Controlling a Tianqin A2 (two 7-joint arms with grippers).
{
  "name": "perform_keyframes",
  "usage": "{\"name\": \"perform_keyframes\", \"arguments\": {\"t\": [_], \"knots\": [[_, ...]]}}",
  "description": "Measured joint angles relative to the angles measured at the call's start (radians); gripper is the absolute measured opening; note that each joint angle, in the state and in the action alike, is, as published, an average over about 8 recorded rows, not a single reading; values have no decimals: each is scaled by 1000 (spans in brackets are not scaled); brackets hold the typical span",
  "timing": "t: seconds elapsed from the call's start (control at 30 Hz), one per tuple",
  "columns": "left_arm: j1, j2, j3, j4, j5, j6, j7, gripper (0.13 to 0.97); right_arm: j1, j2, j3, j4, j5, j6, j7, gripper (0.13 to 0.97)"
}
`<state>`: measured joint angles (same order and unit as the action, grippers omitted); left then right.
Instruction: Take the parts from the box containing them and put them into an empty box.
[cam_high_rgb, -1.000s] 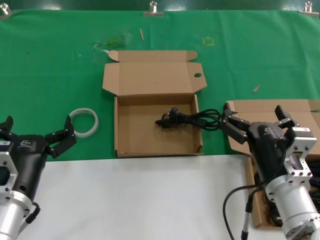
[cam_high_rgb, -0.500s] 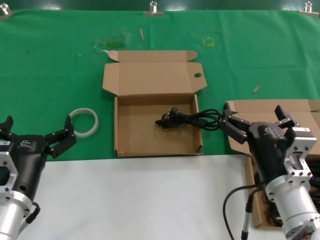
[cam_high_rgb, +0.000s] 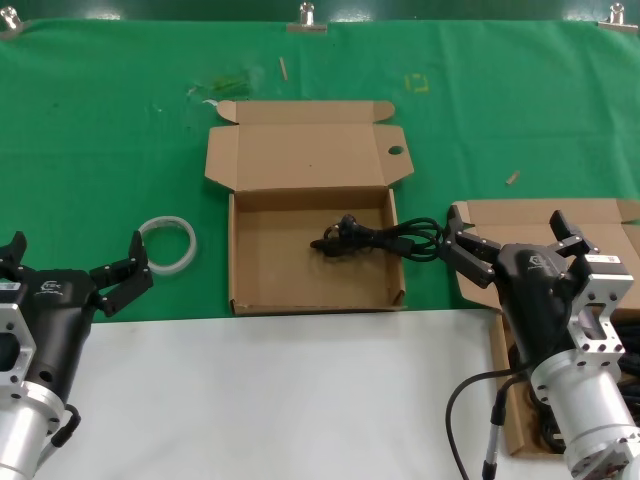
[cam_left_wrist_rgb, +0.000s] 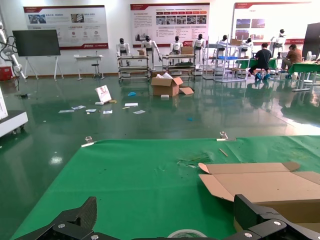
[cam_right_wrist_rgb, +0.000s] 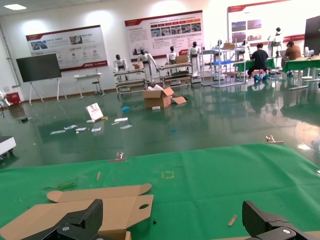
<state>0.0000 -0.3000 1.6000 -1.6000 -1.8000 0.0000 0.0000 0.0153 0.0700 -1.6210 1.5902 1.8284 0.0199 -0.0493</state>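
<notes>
From the head cam I've got the shallow cardboard mailer box with the holed lid tab (cam_high_rgb: 316, 262) sitting dead centre on the green mat (cam_high_rgb: 100, 130), lid flipped back away from the robot. There's 1 black power cable bundle (cam_high_rgb: 375, 240) lying inside it, toward its right side, with the loops draped over the right wall and poking out onto the mat.

My right gripper (cam_high_rgb: 510, 238) is parked just to the right of that box, fingers spread wide and holding nothing. Its near fingertip sits right next to the cable's overhanging loops, but I can't tell whether it's actually touching them. It hangs over the back left part of the plain-lid cardboard box (cam_high_rgb: 545, 214) at the right edge, which is mostly hidden behind the arm; I can just make out some dark cable down by the wrist.

My left gripper (cam_high_rgb: 75, 262) is off at the lower left, also spread open and empty, near the mat's front edge where the white tabletop (cam_high_rgb: 280, 400) starts. A translucent white ring (cam_high_rgb: 168, 243) lies on the mat just beyond it, between that gripper and the middle box.
</notes>
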Motion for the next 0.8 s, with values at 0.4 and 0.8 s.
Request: {"name": "perform_keyframes", "arguments": {"t": [0.4, 0.8], "knots": [[0, 0, 0, 0, 0, 0, 0, 965, 0, 0, 0, 0, 0, 0, 0, 966], [0, 0, 0, 0, 0, 0, 0, 965, 0, 0, 0, 0, 0, 0, 0, 966]]}}
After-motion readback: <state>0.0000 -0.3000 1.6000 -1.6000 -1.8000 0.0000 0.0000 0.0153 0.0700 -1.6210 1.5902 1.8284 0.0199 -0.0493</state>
